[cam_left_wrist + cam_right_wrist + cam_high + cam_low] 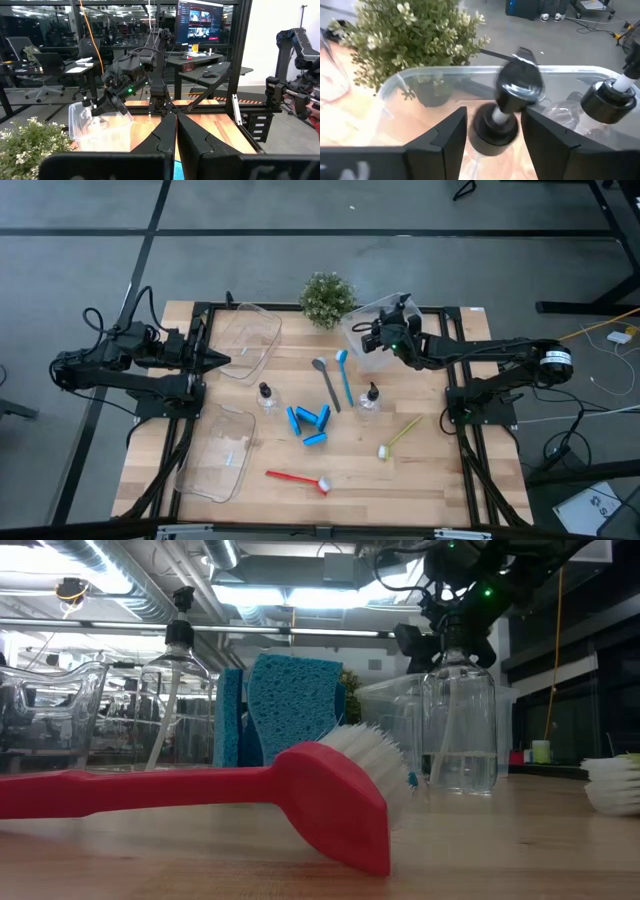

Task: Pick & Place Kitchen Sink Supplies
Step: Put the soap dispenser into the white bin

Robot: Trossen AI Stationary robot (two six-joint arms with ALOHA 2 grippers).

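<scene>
- Across the table (pixel 440 480): three clear bins, one at the far right corner (pixel 360 362), one at the far left (pixel 250 340), one at the near left (pixel 220 455).
- Right gripper (pixel 378 338) hangs over the far right bin, fingers parted either side of a bottle cap (pixel 512 90); contact unclear. A second bottle (pixel 607 102) lies in that bin.
- Left gripper (pixel 222 360), at the left edge, fingers closed, empty.
- Brushes: blue (pixel 345 380) and grey (pixel 326 383) at mid-table, yellow-green (pixel 398 437) toward the right, red (pixel 297 478) by the near edge.
- Two bottles stand mid-table (pixel 265 396) (pixel 370 397).
- Sponges (pixel 310 423) cluster between them.
</scene>
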